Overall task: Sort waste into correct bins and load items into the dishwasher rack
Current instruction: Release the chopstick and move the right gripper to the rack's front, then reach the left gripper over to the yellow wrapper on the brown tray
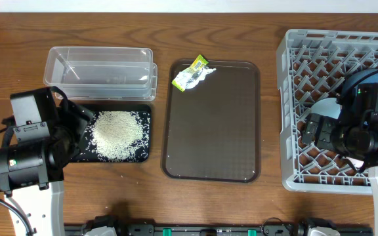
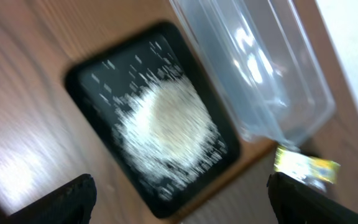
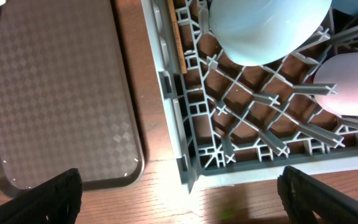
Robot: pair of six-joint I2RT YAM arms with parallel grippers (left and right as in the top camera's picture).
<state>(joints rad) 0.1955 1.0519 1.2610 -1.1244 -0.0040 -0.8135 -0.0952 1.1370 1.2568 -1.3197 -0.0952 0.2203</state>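
Note:
A heap of white rice (image 1: 115, 134) lies in the shallow black tray (image 1: 144, 152), which sits in front of the clear tub (image 1: 100, 72). The yellow-green wrapper with crumpled white paper (image 1: 192, 73) rests on the far left corner of the brown serving tray (image 1: 212, 121). The grey dishwasher rack (image 1: 294, 78) fills the right side. In it are an upturned pale blue bowl (image 3: 266, 28), a pink cup (image 3: 353, 87) and a thin wooden chopstick (image 3: 178, 43). My left gripper (image 2: 179, 205) is open above the black tray's (image 2: 86, 81) near end. My right gripper (image 3: 182, 205) is open over the rack's (image 3: 191, 124) front left corner.
The rest of the brown serving tray (image 3: 55, 93) is bare, between the black tray and the rack. The left wrist view is blurred; it shows the rice (image 2: 166, 124), the tub (image 2: 260, 62) and the wrapper (image 2: 306, 167). Bare wooden table runs along the front edge.

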